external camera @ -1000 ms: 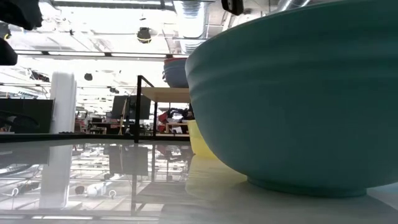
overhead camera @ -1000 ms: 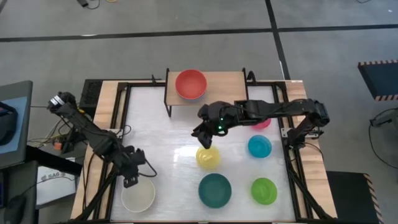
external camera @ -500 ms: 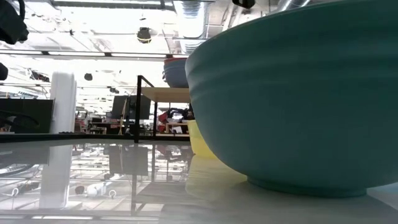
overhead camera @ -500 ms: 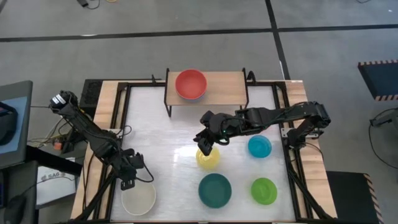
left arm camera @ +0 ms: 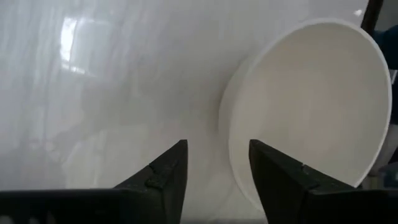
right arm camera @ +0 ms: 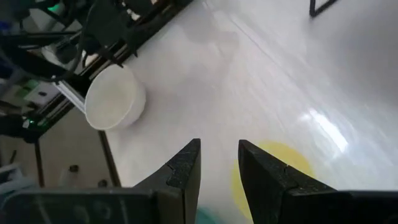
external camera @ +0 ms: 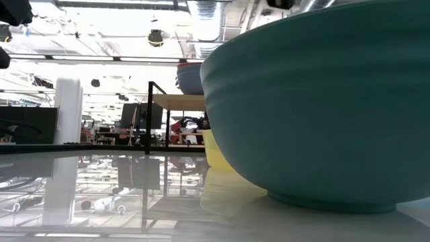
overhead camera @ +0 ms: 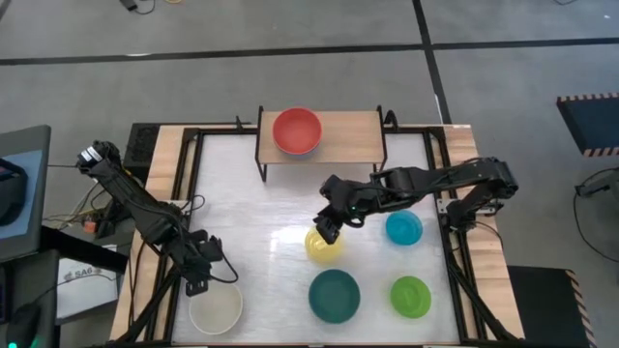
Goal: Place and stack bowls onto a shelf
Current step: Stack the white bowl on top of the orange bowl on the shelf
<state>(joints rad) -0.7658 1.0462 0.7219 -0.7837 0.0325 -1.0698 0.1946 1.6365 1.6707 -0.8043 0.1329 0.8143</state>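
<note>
While both arms reach over it, the bench: a white-topped bench [overhead camera: 261,213] is seen from above, framed by black rails and wood strips.
Shelf: the shelf [overhead camera: 348,130], with a wood top on black legs, is set at the far edge of the bench, well beyond the right tool.
Red bowl: the red bowl [overhead camera: 296,129] is placed on the shelf over a slate blue bowl [external camera: 189,77], of which only a rim is shown; in the low view the blue bowl is seen on the shelf top.
Dark teal bowl: the dark teal bowl [overhead camera: 334,294] is set on the bench on the near side of the right tool, and most of the low view is filled by it.
White bowl: the white bowl [overhead camera: 215,306] is stood at the near left corner, just beside the left tool, its rim lying past the right-hand finger in the left wrist view.
Yellow bowl: the yellow bowl [overhead camera: 324,246] is partly covered by the right tool, which is held directly over its far rim.
Cyan bowl: the cyan bowl [overhead camera: 403,227] is set to the right of the right tool, under the right arm.
Lime green bowl: the lime green bowl [overhead camera: 410,296] is placed well to the near right of the right tool.
Right tool: the right tool [overhead camera: 330,229] is held with its fingers parted and nothing between them.
Left tool: the left tool [overhead camera: 198,278] is held with its fingers spread and empty.
</note>
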